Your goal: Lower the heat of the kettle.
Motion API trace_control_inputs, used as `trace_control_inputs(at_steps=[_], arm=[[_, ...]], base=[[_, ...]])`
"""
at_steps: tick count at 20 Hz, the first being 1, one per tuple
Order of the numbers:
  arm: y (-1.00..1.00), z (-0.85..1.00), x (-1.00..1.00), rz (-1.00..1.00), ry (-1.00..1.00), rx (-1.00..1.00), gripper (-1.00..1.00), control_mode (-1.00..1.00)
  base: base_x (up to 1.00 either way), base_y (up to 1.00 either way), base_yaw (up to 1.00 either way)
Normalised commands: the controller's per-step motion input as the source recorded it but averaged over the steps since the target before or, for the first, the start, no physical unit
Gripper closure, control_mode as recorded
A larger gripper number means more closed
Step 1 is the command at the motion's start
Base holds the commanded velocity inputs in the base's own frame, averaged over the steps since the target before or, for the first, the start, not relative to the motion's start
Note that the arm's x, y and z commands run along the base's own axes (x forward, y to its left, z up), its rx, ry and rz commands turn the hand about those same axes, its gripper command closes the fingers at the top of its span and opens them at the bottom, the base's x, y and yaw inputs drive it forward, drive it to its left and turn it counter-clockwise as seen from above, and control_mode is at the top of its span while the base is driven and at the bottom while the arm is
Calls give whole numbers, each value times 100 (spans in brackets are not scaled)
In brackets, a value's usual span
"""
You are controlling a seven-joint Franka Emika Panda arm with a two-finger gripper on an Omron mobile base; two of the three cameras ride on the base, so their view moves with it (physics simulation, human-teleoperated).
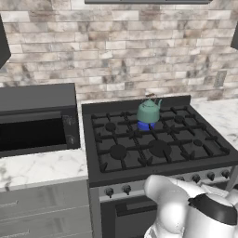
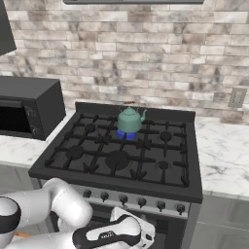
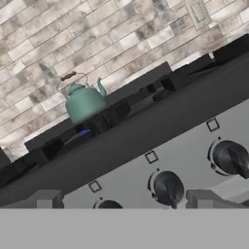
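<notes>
kettle (image 1: 148, 111) on black stove (image 1: 186, 162)

stove top: bare black grates (image 1: 158, 148) on the front and side burners, open from above
rear centre burner: kettle (image 1: 148, 111) stands on it over blue flame (image 1: 145, 125), backsplash wall (image 2: 146, 63) close behind
left of stove: microwave (image 1: 37, 118) on counter blocks that side
right of stove: marble counter (image 2: 226, 155) open
knob row: knobs (image 3: 168, 188) on front panel, open space just ahead of gripper (image 3: 121, 200), fingers set apart
overhead: hood edge (image 1: 146, 2) high above
</notes>
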Motion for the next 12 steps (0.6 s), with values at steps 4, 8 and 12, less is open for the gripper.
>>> trace_control_inputs(at_steps=[4,8,12], arm=[[1,0,22,0,0,0,-100,-100],[16,-4,21,-2,0,-2,-100,-100],[17,-5,17,-3,0,-2,-100,-100]], base=[[0,0,0],[0,0,0],[0,0,0]])
